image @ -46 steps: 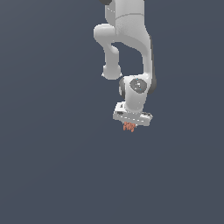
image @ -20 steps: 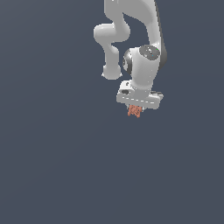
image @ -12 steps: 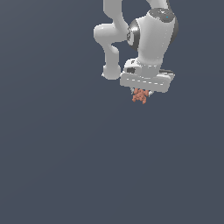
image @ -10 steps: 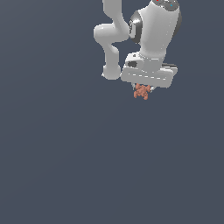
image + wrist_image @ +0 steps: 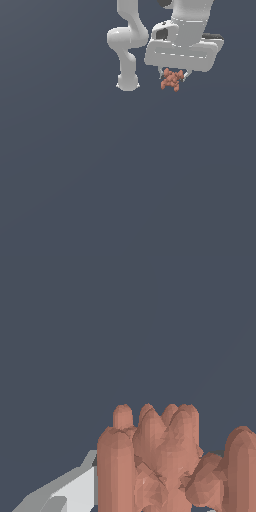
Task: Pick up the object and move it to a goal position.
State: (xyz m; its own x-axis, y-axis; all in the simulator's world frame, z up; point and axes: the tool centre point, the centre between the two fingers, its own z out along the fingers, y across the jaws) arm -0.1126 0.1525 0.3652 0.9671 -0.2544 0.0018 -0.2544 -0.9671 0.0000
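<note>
The gripper point(image 5: 173, 79) carries the orange-red object point(image 5: 172, 80), jaws closed on it, lifted clear of the grey floor. Transport appears under way; next, a steady carry to the unmarked goal.

There is one white robot arm point(image 5: 131, 42) with one gripper point(image 5: 173, 80), one orange-red lumpy object point(image 5: 172, 80) made of a cluster of small rounded knobs too tightly bunched to count, and one plain dark grey ground point(image 5: 100, 180).
</note>
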